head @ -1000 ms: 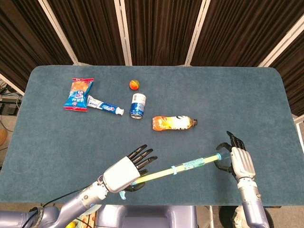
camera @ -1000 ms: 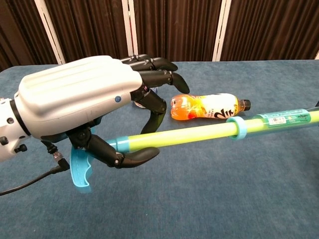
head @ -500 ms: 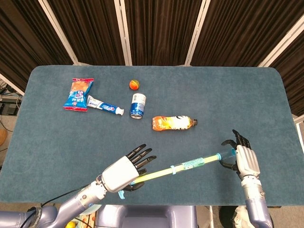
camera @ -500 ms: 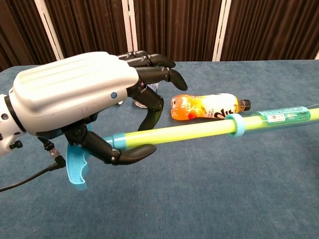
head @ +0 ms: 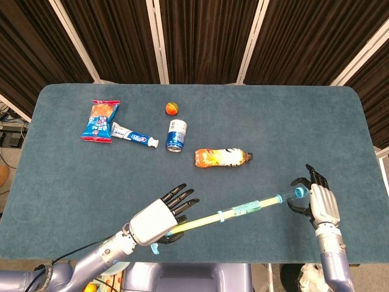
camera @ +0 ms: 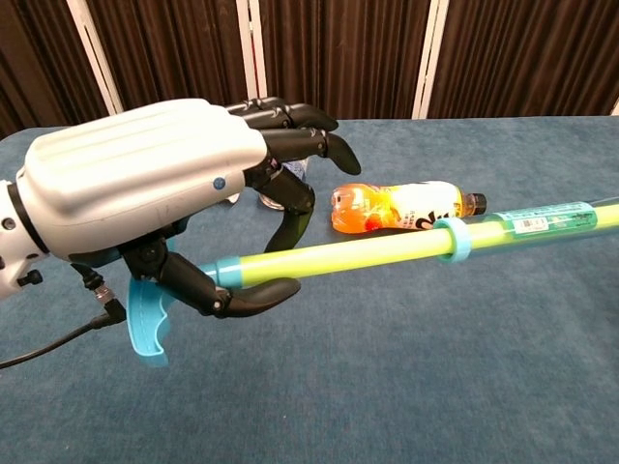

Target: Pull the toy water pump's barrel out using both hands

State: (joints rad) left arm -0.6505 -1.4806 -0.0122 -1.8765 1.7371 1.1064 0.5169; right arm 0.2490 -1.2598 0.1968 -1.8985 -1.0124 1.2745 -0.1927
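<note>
The blue tabletop [head: 285,121] fills most of the head view, backed by dark curtains [head: 200,36] with pale strips. Above its near edge the pump [head: 234,212] hangs in the air between the two hands, slanting up from the robot's left to its right: a yellow-green rod [camera: 338,258] at the left end and a clear barrel [camera: 542,221] with a label at the right, a light blue ring [camera: 451,240] between them. The left hand [camera: 155,208], large in the chest view, holds the rod close to the blue handle [camera: 145,324], thumb curled under it and a finger hooked over it, the other fingers stretched forward and apart. The right hand [head: 318,202], seen only in the head view near the right edge, has its fingers curled round the barrel's blue-capped far end; how tightly they close cannot be told. Farther back on the tabletop an orange bottle [head: 222,157] lies on its side, with a blue can [head: 176,135] left of it. A toothpaste tube [head: 134,135] lies left of the can, touching a snack bag [head: 100,120]. A small orange ball [head: 172,108] sits just behind the can.
</note>
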